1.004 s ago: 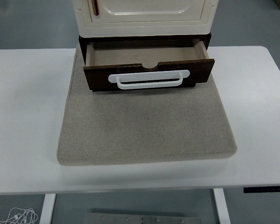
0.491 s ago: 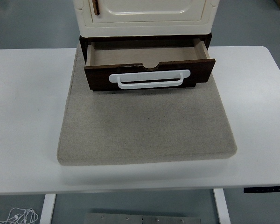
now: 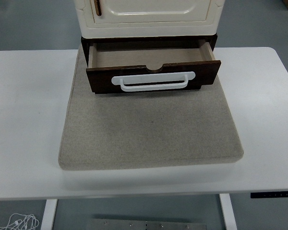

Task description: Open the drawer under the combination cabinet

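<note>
Already pulled out: drawer open under cabinet, white handle free. No hands visible, state unknown. Leave untouched; avoid over-pulling.

A white table fills most of my view, its near edge running across the lower part of the frame. On it lies a grey-beige felt mat, spread over the middle and reaching toward the upper centre. A small black control panel sits on the table's front edge at lower right. Below, at the lower left corner, I see a white cable coiled on the grey floor.
</note>
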